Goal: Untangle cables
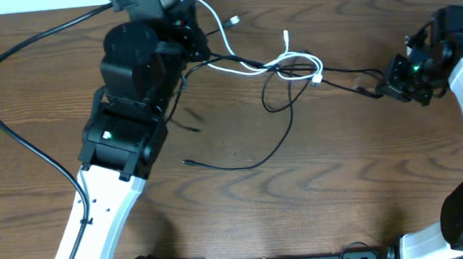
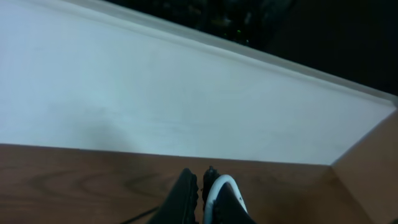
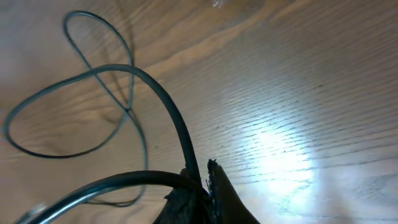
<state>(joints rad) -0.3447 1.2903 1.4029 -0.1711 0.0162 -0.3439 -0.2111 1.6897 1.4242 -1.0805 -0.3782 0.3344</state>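
overhead view is showing the knot sitting in the upper middle of the frame on the brown wooden table (image 1: 344, 187): the short white cord (image 1: 300, 58) is looping through the thin black cords (image 1: 277, 134), whose slack is trailing down toward the centre.

the left gripper (image 1: 193, 35) is working at the upper left of the tangle. its wrist view is showing the fingers (image 2: 183, 193) drawn narrow, with a bend of the short white cord (image 2: 222, 182) pinched at their tips.

the right gripper (image 1: 384, 87) is sitting at the right edge, well apart from the knot. its wrist view is showing it clamped narrow on one of the thin black cords (image 3: 168, 106), which is arcing away into two loose loops on the table.

my read: the arms are spreading the bundle, each holding a different colour, and that is the right setup. doing it well probably means:

- pulling slowly and outward in opposite directions
- lifting the white loop rather than dragging it, so it slides off the black strands
- watching the crossing near the white plug end, because tension there could cinch the knot tighter
- easing off and regripping closer in if the black line is going straight without the loops opening
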